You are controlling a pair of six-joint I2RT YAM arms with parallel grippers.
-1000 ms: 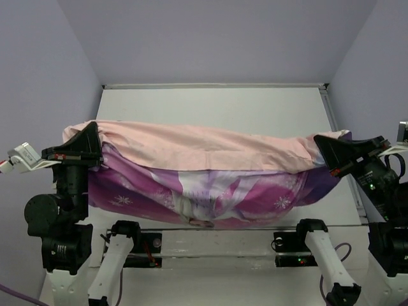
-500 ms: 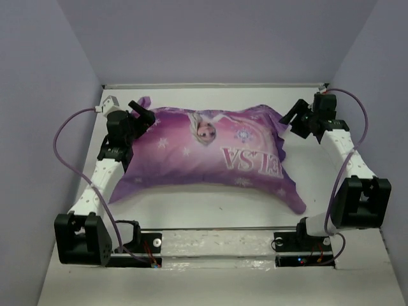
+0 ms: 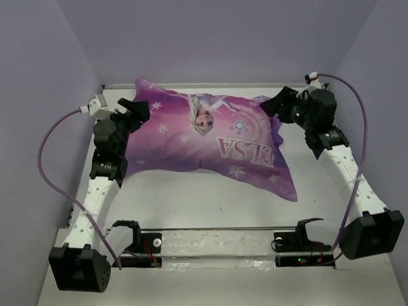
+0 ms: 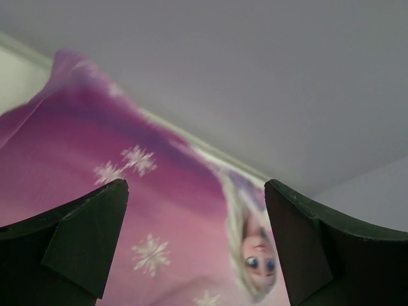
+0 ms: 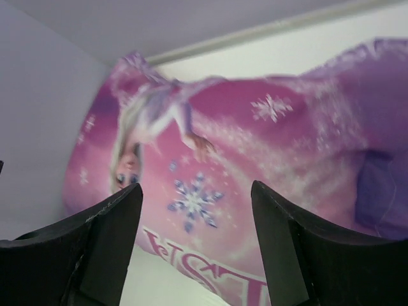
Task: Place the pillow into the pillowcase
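A white table (image 3: 210, 204) carries the pillowcase (image 3: 210, 137), printed face up and lying plump. No white pillow shows anywhere, so I judge it is already inside. My left claw (image 3: 135, 109) at the pillowcase's far left corner and my right claw (image 3: 275, 105) at its far right corner both gape wide, gripping nothing. The stuffing step looks finished, so next I need to bring both claws nearer along the pillowcase's sides and close them there.

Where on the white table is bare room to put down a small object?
Free: the wide near strip of the white table, between the purple-pink printed fabric pillowcase and the arms' base rail. Crowded: the far half, where the pillowcase lies with the left gripper and right gripper at its corners.
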